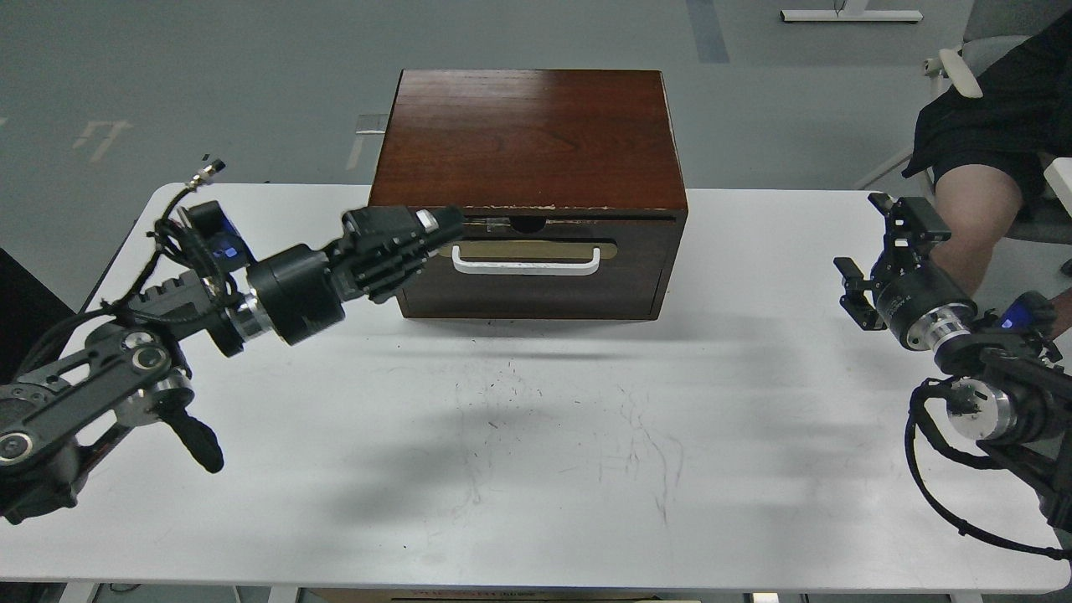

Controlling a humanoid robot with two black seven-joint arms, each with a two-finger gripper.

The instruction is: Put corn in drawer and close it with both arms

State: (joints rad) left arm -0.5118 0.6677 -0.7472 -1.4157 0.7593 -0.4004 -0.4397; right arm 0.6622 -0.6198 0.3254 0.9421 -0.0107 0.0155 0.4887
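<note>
The dark reddish-brown wooden box (528, 134) stands at the back middle of the white table (536, 469). Its drawer (536, 280) is pushed in, flush with the box front, and its white bar handle (526, 266) is free. The corn is out of view. My left gripper (440, 230) is raised in front of the drawer's upper left corner, just left of the handle; its dark fingers overlap, so I cannot tell its state. My right gripper (879, 251) is open and empty at the table's right edge, far from the box.
A seated person's bare leg (971, 226) and a chair are just beyond the table's right edge, close behind my right arm. Scuff marks cover the table's middle (569, 419). Loose cables (188, 226) stick up from my left wrist.
</note>
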